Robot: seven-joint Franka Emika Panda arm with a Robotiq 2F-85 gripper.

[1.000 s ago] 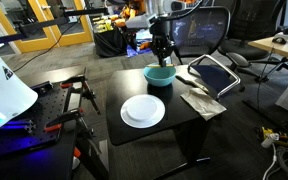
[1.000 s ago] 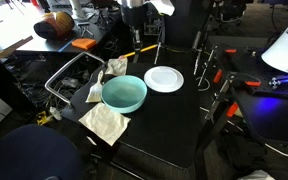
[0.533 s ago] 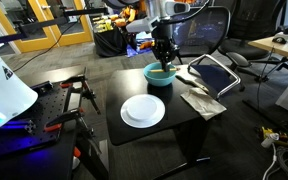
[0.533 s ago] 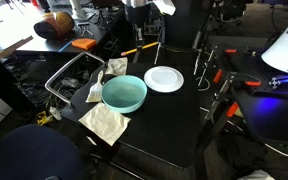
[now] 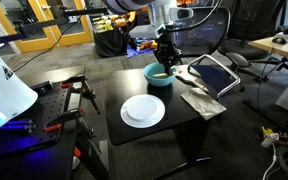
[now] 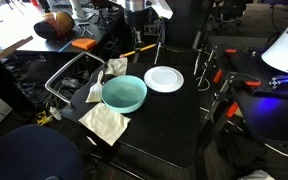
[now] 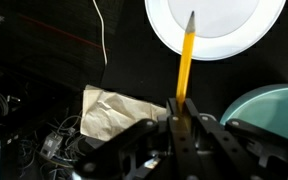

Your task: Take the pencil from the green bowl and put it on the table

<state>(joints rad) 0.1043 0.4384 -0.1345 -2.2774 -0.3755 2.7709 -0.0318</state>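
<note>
My gripper (image 7: 179, 118) is shut on the orange-yellow pencil (image 7: 185, 60), which sticks out ahead of the fingers with its dark tip over the white plate (image 7: 234, 30). In an exterior view the pencil (image 6: 137, 49) hangs roughly level in the gripper (image 6: 137, 43), above the far edge of the black table (image 6: 169, 125) and beyond the teal-green bowl (image 6: 124, 93). In an exterior view the gripper (image 5: 165, 58) is just beside the bowl (image 5: 160, 76). The bowl's rim shows at the right of the wrist view (image 7: 274, 115). The bowl looks empty.
The white plate (image 5: 142, 111) lies on the table beside the bowl. A crumpled paper napkin (image 6: 105, 122) lies by the bowl at the table's edge. A chair's metal armrest (image 6: 69, 82) stands off the table. A small brush (image 5: 213, 73) sits on the napkin side.
The arm has shifted slightly sideways beside the bowl with the pencil still in its grip. Bowl and plate have not moved.
</note>
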